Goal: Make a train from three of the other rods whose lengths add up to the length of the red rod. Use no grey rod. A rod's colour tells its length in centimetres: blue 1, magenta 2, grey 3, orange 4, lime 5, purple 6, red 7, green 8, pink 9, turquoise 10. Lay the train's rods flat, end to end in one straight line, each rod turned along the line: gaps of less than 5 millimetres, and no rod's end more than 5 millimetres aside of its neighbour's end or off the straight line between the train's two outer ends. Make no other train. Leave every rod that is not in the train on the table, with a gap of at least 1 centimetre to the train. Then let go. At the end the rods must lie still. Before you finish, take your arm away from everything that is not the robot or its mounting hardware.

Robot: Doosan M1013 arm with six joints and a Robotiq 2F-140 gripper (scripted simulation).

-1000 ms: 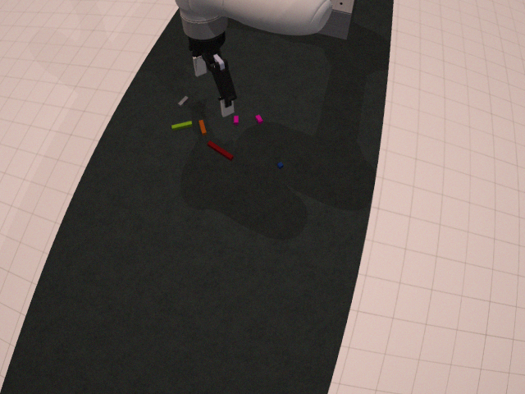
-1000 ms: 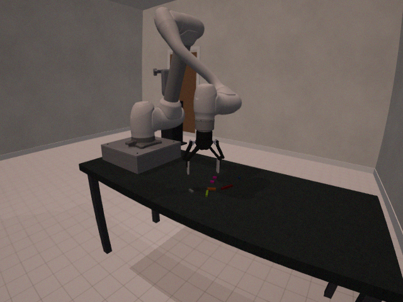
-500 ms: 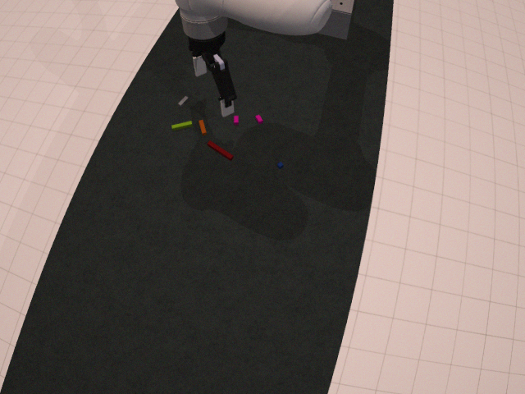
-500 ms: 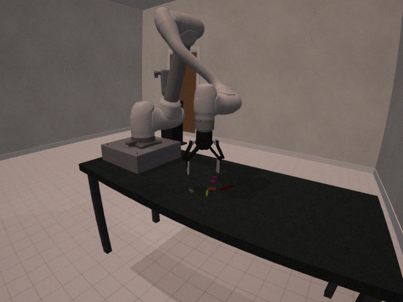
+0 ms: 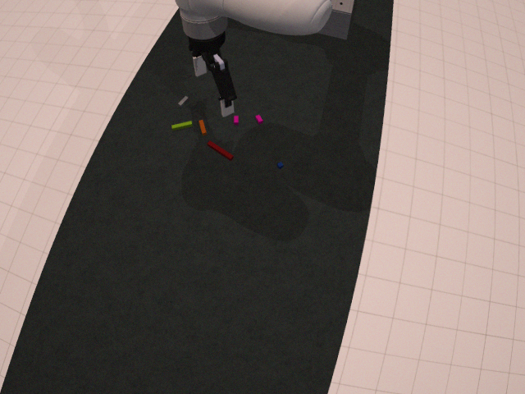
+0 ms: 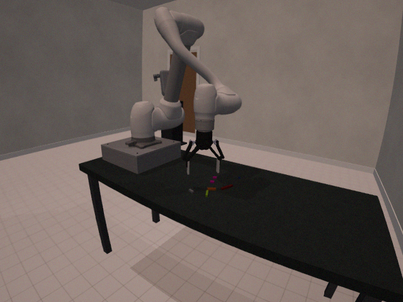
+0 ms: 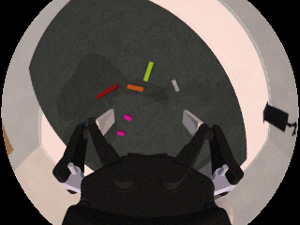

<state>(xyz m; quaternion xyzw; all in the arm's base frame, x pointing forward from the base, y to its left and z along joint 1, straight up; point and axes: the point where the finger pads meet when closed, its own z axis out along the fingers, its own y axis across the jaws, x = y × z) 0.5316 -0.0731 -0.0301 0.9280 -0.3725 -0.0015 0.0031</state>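
The red rod lies flat on the dark table top, slanted. An orange rod and a lime rod lie to its upper left, apart from each other. Two magenta rods lie side by side with a gap between them. A small blue rod lies alone to the right. A grey rod lies farthest back on the left. My gripper hangs open and empty above the table, behind the rods. It also shows in the wrist view, with the magenta rods between its fingers in the picture.
The arm's grey base block stands at the table's back end. The table edges run along both sides of the dark top.
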